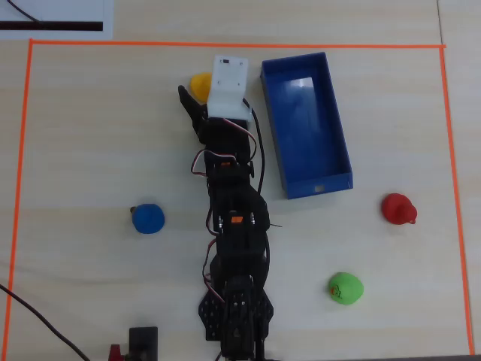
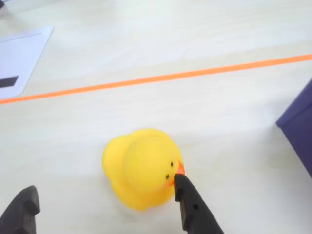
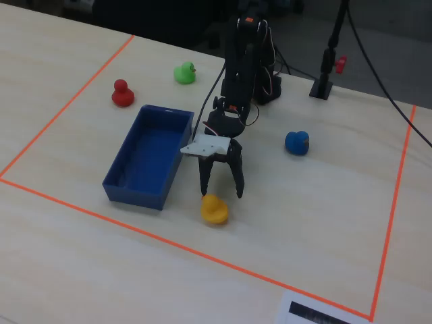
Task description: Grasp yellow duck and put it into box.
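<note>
Tool [image 3: 220, 193] spread wide just above yellow duck [image 3: 214, 208] on tabletop [image 3: 324, 229]; one finger [image 2: 192, 204] touches its beak. Box [image 3: 147, 156] beside.

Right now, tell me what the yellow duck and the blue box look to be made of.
The yellow duck looks like soft rubber or vinyl: smooth, rounded, seamless body with a dull sheen and painted dot eyes. The blue box looks like rigid plastic: thin straight walls, a single even colour and a glossy floor that reflects the light. Neither can be confirmed by sight alone.
</note>
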{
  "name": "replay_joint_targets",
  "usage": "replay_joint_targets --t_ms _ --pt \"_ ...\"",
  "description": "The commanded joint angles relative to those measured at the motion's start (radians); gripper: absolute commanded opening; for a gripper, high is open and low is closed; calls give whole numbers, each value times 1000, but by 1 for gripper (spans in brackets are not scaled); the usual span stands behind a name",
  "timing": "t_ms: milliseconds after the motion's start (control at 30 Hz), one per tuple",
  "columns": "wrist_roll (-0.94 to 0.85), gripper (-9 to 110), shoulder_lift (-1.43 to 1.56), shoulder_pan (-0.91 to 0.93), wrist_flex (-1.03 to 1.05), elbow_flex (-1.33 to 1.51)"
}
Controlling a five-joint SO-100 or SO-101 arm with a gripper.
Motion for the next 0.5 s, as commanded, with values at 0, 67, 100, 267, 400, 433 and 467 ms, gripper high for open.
replay_joint_targets --t_ms 0,67,100,267,400,433,467 --pt "6 37 -11 -6 -11 -71" --pt "11 37 -28 -6 -6 -94" --pt "11 36 -34 -6 0 -104" --pt "17 36 -63 -9 11 -132" --pt "21 36 -89 9 17 -176" --pt "23 36 -89 20 32 -193" --pt "25 36 -91 31 44 -212"
